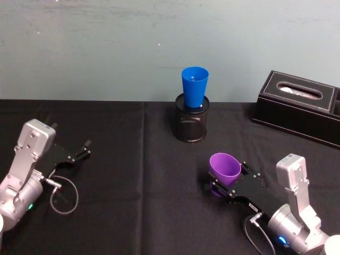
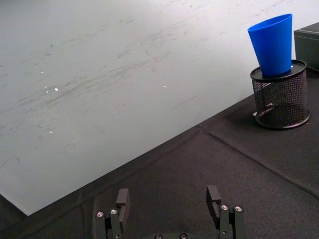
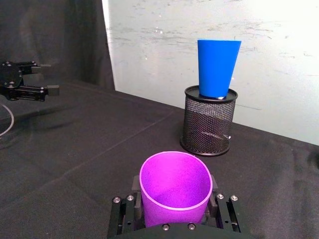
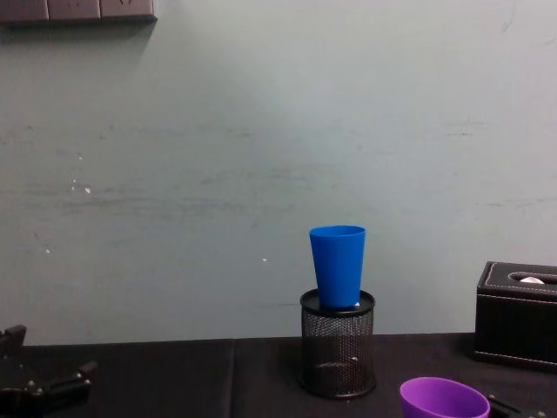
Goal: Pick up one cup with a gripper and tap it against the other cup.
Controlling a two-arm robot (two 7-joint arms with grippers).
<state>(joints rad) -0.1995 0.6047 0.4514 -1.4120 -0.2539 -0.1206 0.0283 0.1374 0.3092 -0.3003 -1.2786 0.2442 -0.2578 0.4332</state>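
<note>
Black cloth covered the surface (image 1: 133,180) in front of a pale, scuffed wall (image 1: 106,48). At the lower right of the head view, the right gripper (image 1: 228,179) had its fingers pinched on either side of the purple cup (image 1: 224,166), which tilted with its open mouth toward the camera. Well apart, at the frame's centre, the blue cup (image 1: 194,87) stood upright on top of an upturned black mesh pen holder (image 1: 190,126). The left gripper (image 1: 82,150) was at the left edge, fingers spread and holding nothing. A black tissue box (image 1: 297,109) sat at the upper right.
</note>
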